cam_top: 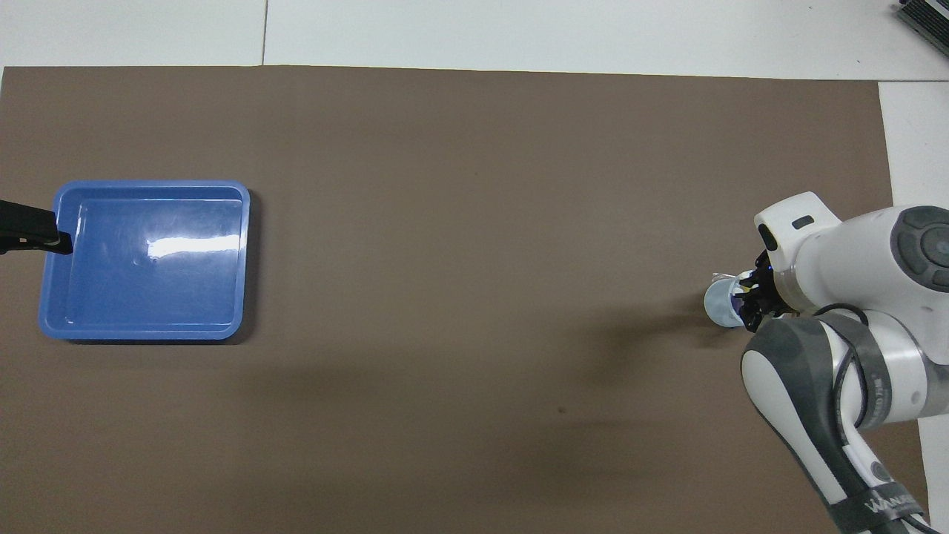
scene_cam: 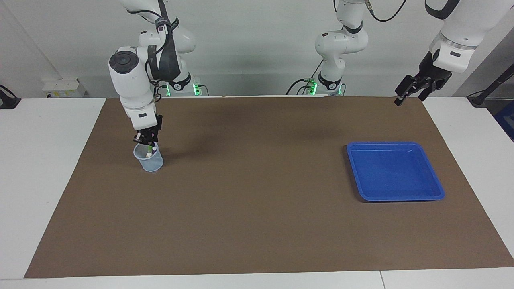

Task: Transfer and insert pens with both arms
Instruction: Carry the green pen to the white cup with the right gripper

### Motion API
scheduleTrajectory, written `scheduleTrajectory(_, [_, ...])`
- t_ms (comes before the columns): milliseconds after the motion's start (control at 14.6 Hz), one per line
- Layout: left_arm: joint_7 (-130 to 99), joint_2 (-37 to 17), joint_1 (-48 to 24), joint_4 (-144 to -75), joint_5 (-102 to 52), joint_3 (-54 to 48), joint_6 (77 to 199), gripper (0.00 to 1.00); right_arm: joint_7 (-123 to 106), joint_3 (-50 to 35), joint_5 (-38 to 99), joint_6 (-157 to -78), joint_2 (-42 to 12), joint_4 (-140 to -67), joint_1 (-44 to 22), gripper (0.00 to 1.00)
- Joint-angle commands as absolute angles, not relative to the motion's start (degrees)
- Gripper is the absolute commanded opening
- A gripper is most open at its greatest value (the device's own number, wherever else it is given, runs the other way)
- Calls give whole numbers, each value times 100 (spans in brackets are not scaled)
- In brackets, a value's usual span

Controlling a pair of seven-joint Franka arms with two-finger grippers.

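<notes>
Hovering over cup [scene_cam: 149, 159]: right gripper [scene_cam: 147, 142].

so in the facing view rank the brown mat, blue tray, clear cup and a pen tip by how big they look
Largest to smallest as they look in the facing view:
1. brown mat
2. blue tray
3. clear cup, under the right tool
4. whitish pen tip showing in the cup
</notes>
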State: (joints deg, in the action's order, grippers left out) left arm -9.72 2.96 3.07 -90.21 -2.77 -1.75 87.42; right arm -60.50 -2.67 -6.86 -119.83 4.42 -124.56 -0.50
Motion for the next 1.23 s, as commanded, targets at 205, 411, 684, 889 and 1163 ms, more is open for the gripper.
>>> scheduleTrajectory(205, [-486, -35, -439, -8534, 377, 325, 8534, 100, -6249, -316, -712, -12322, 598, -12858, 316, 27])
scheduleTrajectory(411, [-167, 9, -396, -8578, 387, 334, 8552, 100, -6196, -325, -703, -12313, 598, -12850, 308, 66])
scheduleTrajectory(684, [-141, 114, -360, -8815, 229, 334, 8692, 100, -5907, -325, -221, -11972, 545, -12517, 237, 77])
scheduleTrajectory(889, [-123, 167, -360, -8938, 193, 290, 8719, 100, -5040, -360, -44, -11463, 536, -12218, 54, 96])
scheduleTrajectory(1163, [-123, 176, -360, -9079, 193, 246, 8833, 100, -3599, -369, 229, -10813, 519, -11674, -342, 100])
